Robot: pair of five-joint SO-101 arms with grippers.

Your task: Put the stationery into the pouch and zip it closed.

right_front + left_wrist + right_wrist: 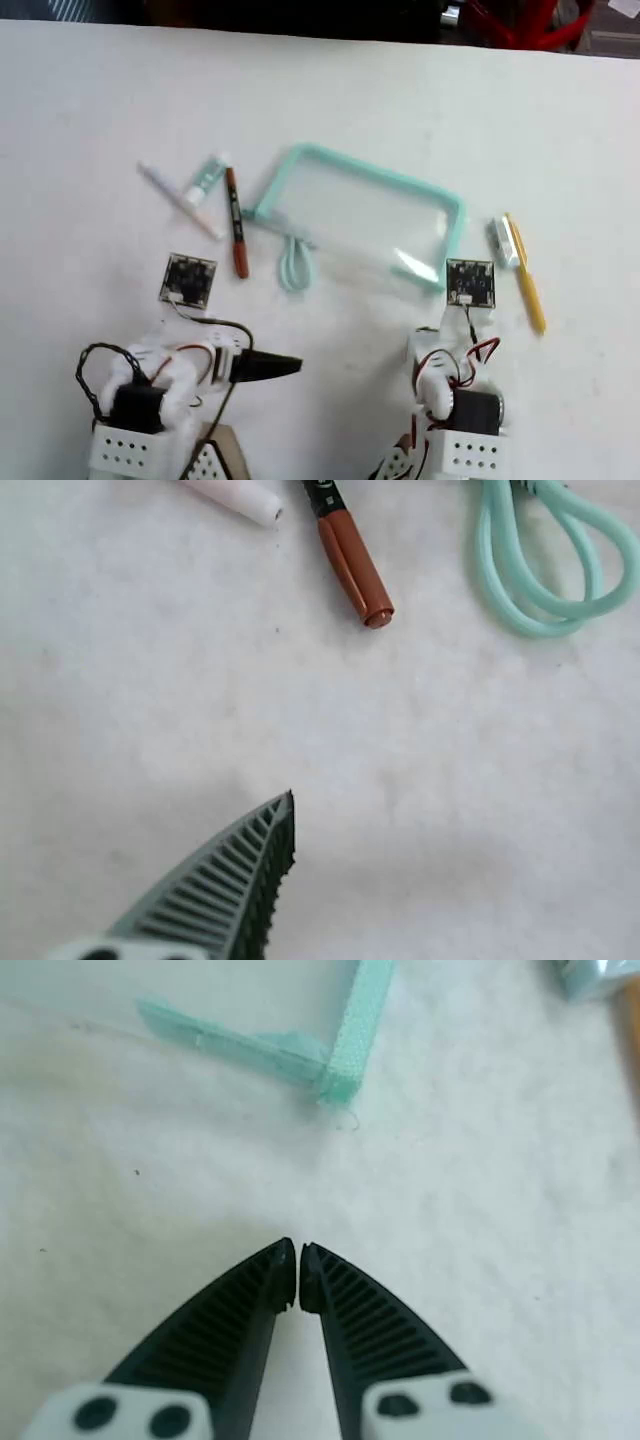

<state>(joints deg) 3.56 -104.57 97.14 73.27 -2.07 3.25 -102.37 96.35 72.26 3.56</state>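
The clear pouch (pixel 375 173) with mint-green trim lies flat at mid-table, nothing inside it, its loop strap (pixel 492 575) trailing off the corner nearer the left arm. It looks light, soft and slick: the film would likely buckle or slide under a push, so the stiffer trim edge or the strap seems the soundest hold, with one arm pinning the pouch while the other loads it. The stationery is split to either side. A brown marker (pixel 236 222), a white pen (pixel 182 200) and a small mint-and-white item (pixel 205 180) lie beside the strap end. A yellow pen (pixel 526 275) and a small pale item (pixel 503 243) lie just past the opposite end. All look light and rigid; the pens may roll and are best pinched mid-barrel, across their length. The right gripper (pixel 298 1265) sits low near the pouch corner, jaws pressed together on nothing. The left gripper (pixel 272 366) rests short of the marker; it is spread open. The table (pixel 90 90) is white.
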